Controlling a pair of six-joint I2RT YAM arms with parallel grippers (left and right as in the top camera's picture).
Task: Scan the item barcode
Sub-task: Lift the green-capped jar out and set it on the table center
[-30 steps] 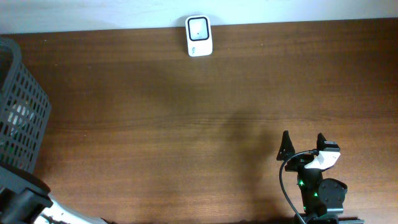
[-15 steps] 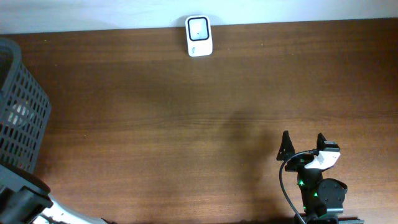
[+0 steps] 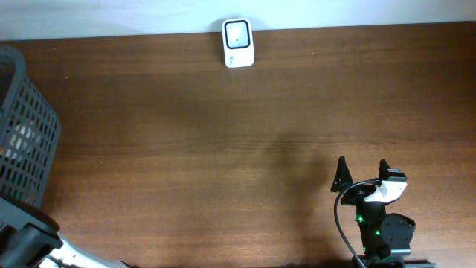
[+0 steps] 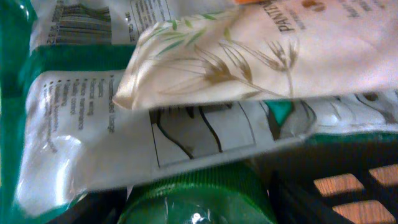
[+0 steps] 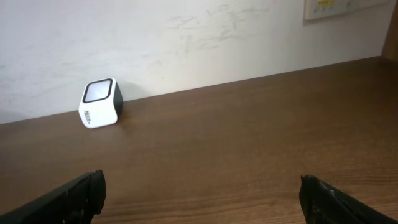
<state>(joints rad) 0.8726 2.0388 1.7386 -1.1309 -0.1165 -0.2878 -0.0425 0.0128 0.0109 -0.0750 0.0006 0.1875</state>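
While low over the table (image 3: 223,134), right hand (image 3: 362,173) level, fingers (image 5: 74,196) wide apart.

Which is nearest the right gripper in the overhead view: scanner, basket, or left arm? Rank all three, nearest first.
1. Scanner: far side, ahead and to the left of the open right gripper; clearly nearest.
2. Basket, at the far left edge, and left arm, in the near-left corner: too close to call.

Cream oat-print pouch (image 4: 249,56) (seemingly basketed), tilted
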